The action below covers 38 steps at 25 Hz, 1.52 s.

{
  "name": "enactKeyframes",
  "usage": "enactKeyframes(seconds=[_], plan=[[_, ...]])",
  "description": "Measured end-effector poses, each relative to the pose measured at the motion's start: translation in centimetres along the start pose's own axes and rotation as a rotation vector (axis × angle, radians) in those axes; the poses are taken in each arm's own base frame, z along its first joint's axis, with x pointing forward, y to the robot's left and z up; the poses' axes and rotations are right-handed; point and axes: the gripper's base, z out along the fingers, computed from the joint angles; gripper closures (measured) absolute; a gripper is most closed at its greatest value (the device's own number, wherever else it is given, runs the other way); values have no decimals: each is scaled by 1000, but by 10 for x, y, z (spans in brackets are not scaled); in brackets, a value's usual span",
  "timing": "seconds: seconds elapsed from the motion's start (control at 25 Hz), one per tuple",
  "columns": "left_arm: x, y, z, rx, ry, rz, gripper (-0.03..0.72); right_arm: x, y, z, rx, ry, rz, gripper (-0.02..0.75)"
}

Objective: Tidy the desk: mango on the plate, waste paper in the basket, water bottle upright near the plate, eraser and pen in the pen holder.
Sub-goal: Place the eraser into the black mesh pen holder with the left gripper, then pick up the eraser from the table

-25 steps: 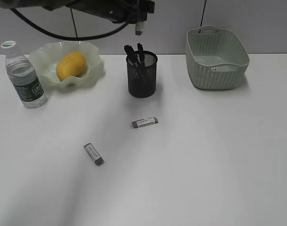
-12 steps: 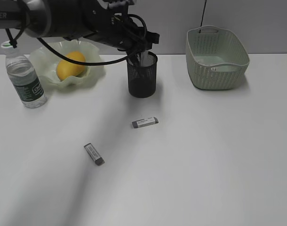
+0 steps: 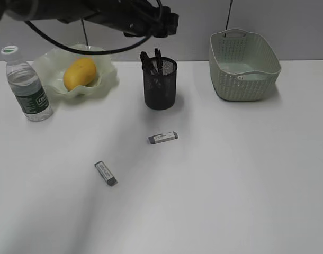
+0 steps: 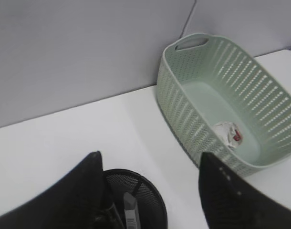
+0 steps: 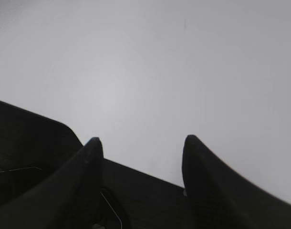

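step: next eraser (image 3: 163, 137) to be fetched | place: at 6 o'clock from pen holder (image 3: 160, 83) | left gripper (image 4: 150, 191): jaws apart, empty, above holder | right gripper (image 5: 140, 157): jaws apart, empty | advice: eraser to be gripped across its narrow width, dropped in upright.

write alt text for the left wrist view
The open left gripper hangs above a black mesh pen holder with an eraser inside. Behind, a pale green basket holds crumpled waste paper.
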Motion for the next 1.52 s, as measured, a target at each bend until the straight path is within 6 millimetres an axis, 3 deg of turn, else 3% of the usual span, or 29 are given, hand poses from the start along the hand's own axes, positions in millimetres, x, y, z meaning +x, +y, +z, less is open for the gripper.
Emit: enactKeyframes(seconds=[0.12,0.32,0.6,0.88,1.16,1.36,1.52], plan=[[-15,-8,-25,19,26,56,205,0,0,0,0,0,0,311],[-10,-8,-52,37,267,137,204,0,0,0,0,0,0,311],[10,28,-74,-5,606,101,204,0,0,0,0,0,0,311],[11,60,-101,-68,756,24,204,0,0,0,0,0,0,312],[-11,71,-157,-188,685,37,214,0,0,0,0,0,0,312],[17,79,-211,-237,667,-23,220,0,0,0,0,0,0,312],[44,80,-264,-298,546,-55,228,0,0,0,0,0,0,312]])
